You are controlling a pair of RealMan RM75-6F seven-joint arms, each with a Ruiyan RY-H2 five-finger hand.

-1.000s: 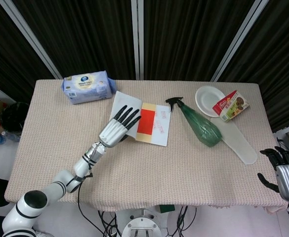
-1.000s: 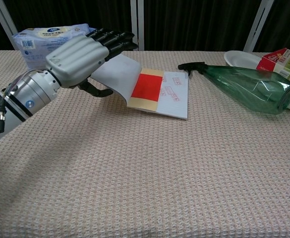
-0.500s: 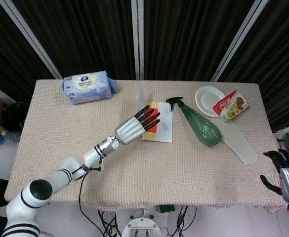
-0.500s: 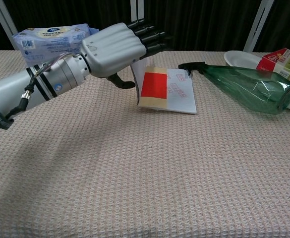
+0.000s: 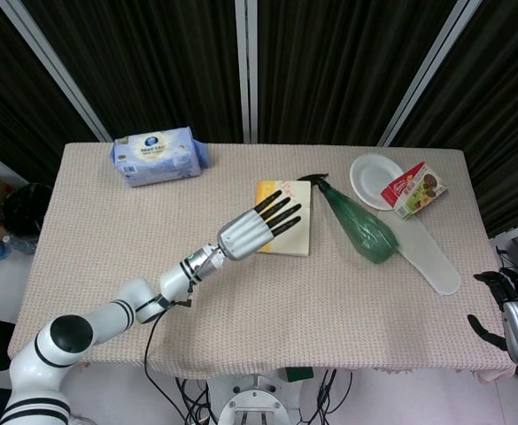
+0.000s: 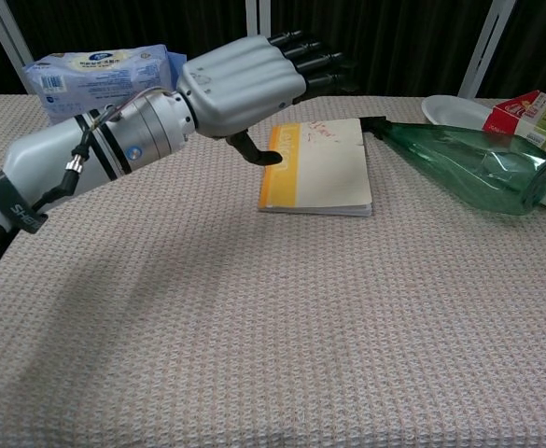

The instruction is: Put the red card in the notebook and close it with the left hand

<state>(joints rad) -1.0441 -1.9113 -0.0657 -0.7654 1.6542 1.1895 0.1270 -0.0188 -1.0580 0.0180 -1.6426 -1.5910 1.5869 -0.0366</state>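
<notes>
1. Wipes pack [image 5: 158,155], blue and white, lies at the far left corner of my surface [image 5: 99,266], which is covered in a beige woven cloth.
2. My left robot hand [image 5: 257,227] reaches out flat over the notebook [image 5: 285,230], fingers straight and slightly apart, holding nothing; in the chest view its thumb hooks down beside the yellow spine edge, and I cannot tell whether the fingers touch the cover.
3. Notebook lies closed near the middle of the surface, cream cover up, with red writing on it near the far edge. The red card is hidden from both views.
4. Green spray bottle [image 5: 358,220] lies on its side just right of the notebook, its black nozzle pointing towards the book's far corner.
5. White plate [image 5: 374,180] sits towards the far right, with a red snack box [image 5: 413,189] beside it and a pale flat tray [image 5: 429,255] stretching towards the near edge.
6. My right robot hand [image 5: 514,310] hangs off the surface's right corner, fingers apart and holding nothing.
</notes>
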